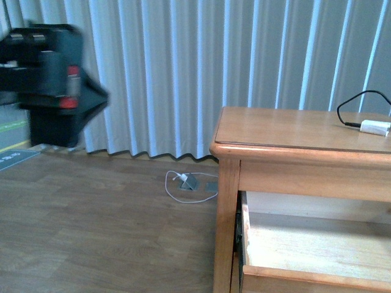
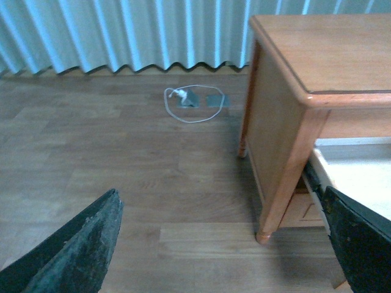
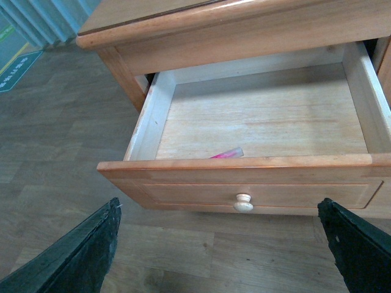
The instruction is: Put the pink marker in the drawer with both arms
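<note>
the pink marker point(image 3: 227, 153), one only, lies flat on the floor of the drawer point(image 3: 183, 192), close against the inside of its front wall, partly hidden by the rim and just behind the single round knob point(image 3: 243, 202); the drawer stands pulled well out of the cabinet point(image 1: 227, 201), and nothing else shows inside it; the right pincer point(image 3: 219, 203) hangs on the near side of the drawer front, its two fingers point(image 3: 79, 256) spread wide and holding nothing, touching nothing; the left pincer point(image 2: 223, 192) is off to the cabinet's left over the wooden floor point(image 2: 122, 159), its two fingers point(image 2: 79, 250) also spread wide and empty; on the tabletop point(image 1: 287, 128) rests one white adapter point(image 1: 374, 127) with a black cable point(image 1: 351, 104), toward the right; far off on the floor one loop of white cord point(image 1: 183, 186) lies before the pale curtain point(image 1: 183, 73)
</note>
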Controlling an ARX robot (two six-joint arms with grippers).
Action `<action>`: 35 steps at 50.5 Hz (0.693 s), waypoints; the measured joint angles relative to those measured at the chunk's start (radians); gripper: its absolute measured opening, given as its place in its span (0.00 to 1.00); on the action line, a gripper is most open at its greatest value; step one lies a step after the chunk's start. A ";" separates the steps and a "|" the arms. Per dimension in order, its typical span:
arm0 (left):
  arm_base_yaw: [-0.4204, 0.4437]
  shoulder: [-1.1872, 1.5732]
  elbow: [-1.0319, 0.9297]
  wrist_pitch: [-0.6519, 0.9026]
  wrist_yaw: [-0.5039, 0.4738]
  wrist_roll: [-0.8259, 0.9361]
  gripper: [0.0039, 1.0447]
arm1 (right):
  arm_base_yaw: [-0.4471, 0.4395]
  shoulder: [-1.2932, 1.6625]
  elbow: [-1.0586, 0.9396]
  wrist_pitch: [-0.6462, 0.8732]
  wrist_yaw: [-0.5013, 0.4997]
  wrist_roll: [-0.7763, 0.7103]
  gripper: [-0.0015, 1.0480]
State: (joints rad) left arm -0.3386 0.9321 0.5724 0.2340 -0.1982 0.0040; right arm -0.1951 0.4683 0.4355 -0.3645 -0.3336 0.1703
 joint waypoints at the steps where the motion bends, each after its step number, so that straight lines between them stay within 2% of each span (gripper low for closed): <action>1: 0.008 -0.045 -0.034 -0.018 -0.016 -0.014 0.95 | 0.000 0.000 0.000 0.000 0.000 0.000 0.92; 6: 0.024 -0.151 -0.111 -0.042 -0.046 -0.039 0.95 | 0.000 0.000 0.000 0.000 0.000 0.000 0.92; 12: 0.024 -0.160 -0.113 -0.038 -0.047 -0.050 0.94 | 0.000 0.000 0.000 0.000 0.000 0.000 0.92; 14: 0.031 -0.170 -0.156 0.061 -0.082 -0.032 0.85 | 0.000 0.000 0.000 0.000 0.000 0.000 0.92; 17: 0.059 -0.206 -0.214 0.131 -0.064 -0.023 0.73 | 0.000 0.000 0.000 0.000 0.000 0.000 0.92; 19: 0.087 -0.241 -0.257 0.143 -0.043 -0.019 0.62 | 0.000 0.000 0.000 0.000 0.000 0.000 0.92; 35: 0.199 -0.388 -0.411 0.146 0.064 -0.012 0.07 | 0.000 0.000 0.000 0.000 0.000 0.000 0.92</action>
State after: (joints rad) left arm -0.1398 0.5442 0.1612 0.3798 -0.1341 -0.0082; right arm -0.1951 0.4683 0.4355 -0.3645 -0.3336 0.1703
